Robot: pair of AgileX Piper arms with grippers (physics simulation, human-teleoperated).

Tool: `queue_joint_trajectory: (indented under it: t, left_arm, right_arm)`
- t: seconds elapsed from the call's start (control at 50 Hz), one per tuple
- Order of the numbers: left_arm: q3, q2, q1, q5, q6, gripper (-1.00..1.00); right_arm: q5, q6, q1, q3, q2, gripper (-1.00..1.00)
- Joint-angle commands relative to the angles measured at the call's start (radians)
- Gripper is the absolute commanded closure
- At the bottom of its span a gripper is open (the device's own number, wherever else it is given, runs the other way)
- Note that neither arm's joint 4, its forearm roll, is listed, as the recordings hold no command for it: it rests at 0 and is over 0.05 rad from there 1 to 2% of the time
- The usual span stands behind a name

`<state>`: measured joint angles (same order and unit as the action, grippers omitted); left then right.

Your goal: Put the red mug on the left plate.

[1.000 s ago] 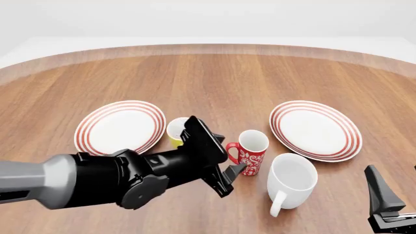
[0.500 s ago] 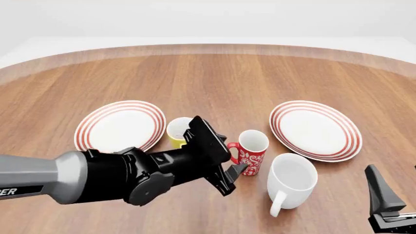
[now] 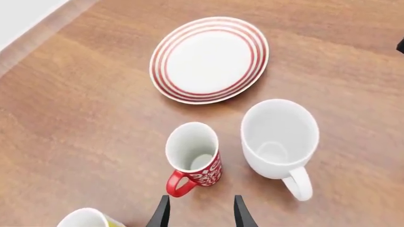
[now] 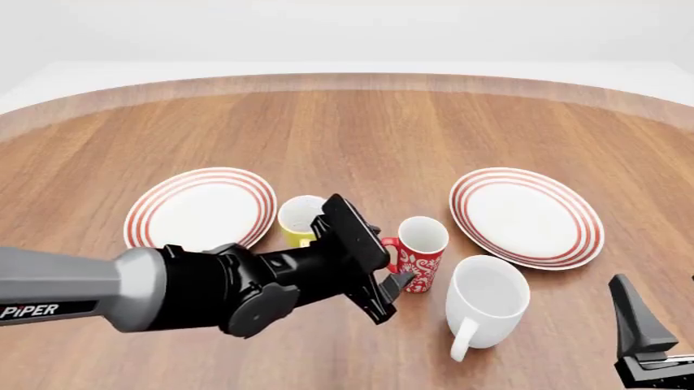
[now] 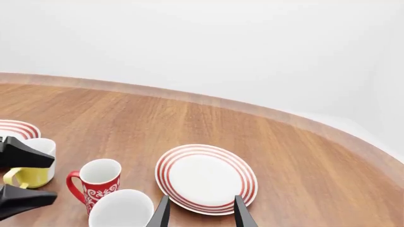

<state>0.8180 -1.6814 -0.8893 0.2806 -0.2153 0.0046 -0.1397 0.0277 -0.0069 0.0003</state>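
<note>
Left pincer (image 4: 388, 286): spread, empty, just left of the red mug's handle.
Red mug (image 4: 418, 252): upright on bench, centre frame.
Left plate (image 4: 201, 212): middle left.
Right pincer (image 5: 197, 213): spread, empty.

In the front view the left tool (image 4: 392, 280) covers the red mug's (image 4: 418, 253) handle and part of the yellow mug (image 4: 295, 218). The left wrist view cuts that yellow mug to a sliver at the frame's edge and shows only the tool's fingertips (image 3: 160, 213). The right tool (image 4: 639, 341) is cropped at the corner, its jaw gap unreadable there.
</note>
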Motion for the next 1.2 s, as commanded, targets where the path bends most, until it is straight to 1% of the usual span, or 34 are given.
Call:
queue_joint_trajectory:
  t: [0.02, 0.9, 1.2]
  left_arm:
    - [0.013, -0.028, 0.007, 0.004, -0.006, -1.00]
    - [0.033, -0.077, 0.027, 0.016, -0.011, -1.00]
    - [0.060, -0.105, 0.049, 0.012, -0.017, -1.00]
  right_arm:
    - [0.001, 0.002, -0.001, 0.000, 0.000, -1.00]
    - [0.003, 0.006, -0.005, -0.002, 0.000, -1.00]
    - [0.003, 0.006, -0.005, -0.002, 0.000, -1.00]
